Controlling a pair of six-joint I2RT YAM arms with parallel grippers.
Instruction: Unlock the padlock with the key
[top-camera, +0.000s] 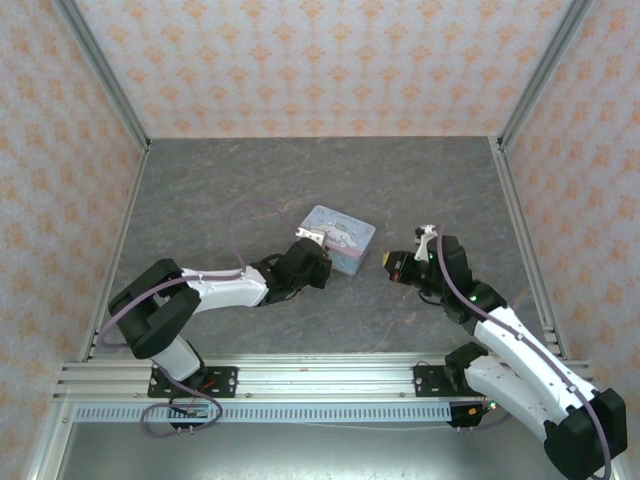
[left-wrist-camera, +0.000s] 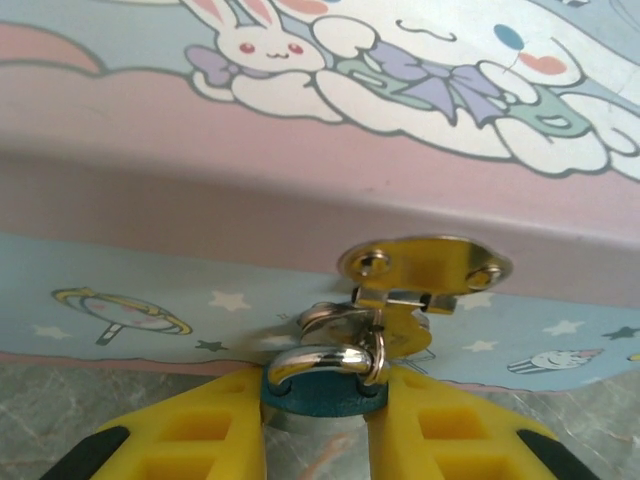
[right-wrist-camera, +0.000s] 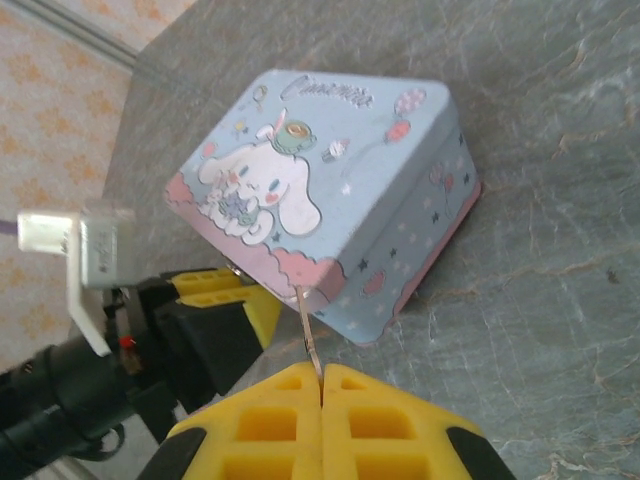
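Here the left gripper (left-wrist-camera: 322, 415) is clamped on the padlock (left-wrist-camera: 325, 393), its yellow fingers (left-wrist-camera: 225, 425) pressing the teal body from both sides. Judging by the hold, this is meant to stop the little lock swinging or twisting when the key pushes into it. The chrome shackle (left-wrist-camera: 322, 360) rises from the body and threads through the loop of the brass hasp (left-wrist-camera: 425, 265) on the front wall of the cartoon-printed tin (left-wrist-camera: 150, 200), so the padlock hangs against that wall just above the table (right-wrist-camera: 560, 200). The right gripper (right-wrist-camera: 322, 385) is pinched tight on the key (right-wrist-camera: 310, 325). Only the thin blade pokes out past the fingertips, which gives a stiff, aimable tip. From the right wrist the blade points toward the tin's near corner, and the left gripper sits beside it. From above, the right gripper lies near the tin but apart from it, so the key is not yet at the lock. The keyhole is hidden, probably on the padlock's underside between the left fingers, so the blade likely needs realigning before it can enter.
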